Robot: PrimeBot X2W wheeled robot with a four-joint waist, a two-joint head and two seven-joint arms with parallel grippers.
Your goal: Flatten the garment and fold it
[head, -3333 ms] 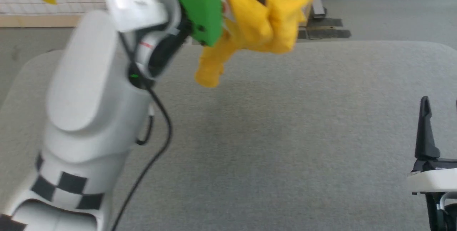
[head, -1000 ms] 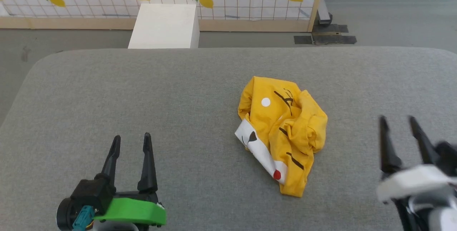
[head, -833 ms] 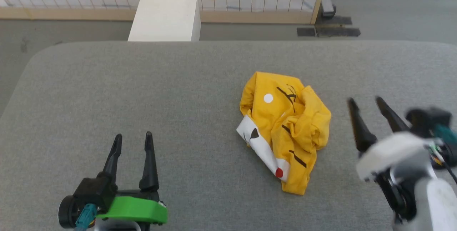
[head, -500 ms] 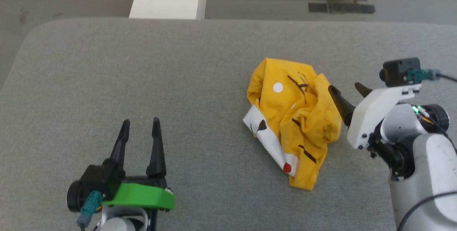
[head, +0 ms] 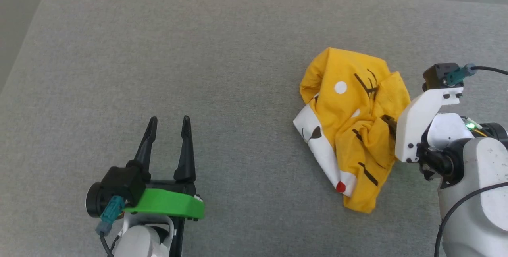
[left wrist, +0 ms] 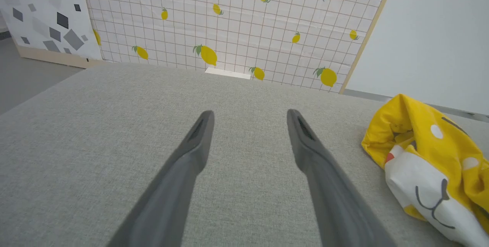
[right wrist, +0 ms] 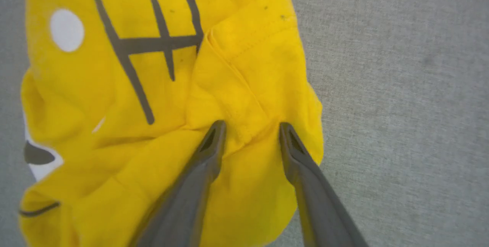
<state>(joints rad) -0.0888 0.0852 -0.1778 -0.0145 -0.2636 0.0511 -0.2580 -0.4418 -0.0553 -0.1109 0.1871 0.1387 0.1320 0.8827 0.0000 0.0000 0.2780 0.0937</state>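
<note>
My right gripper (right wrist: 250,125) straddles a yellow T-shirt (right wrist: 237,67) fold; whether it grips, I can't tell. My left gripper (left wrist: 250,111) gapes wide, near left.

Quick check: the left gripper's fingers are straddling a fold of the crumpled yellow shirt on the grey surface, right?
Not the left: it is the right gripper whose fingers straddle a fold of the crumpled yellow shirt on the grey surface, as the right wrist view shows. The left gripper stands open, apart from the shirt.
</note>
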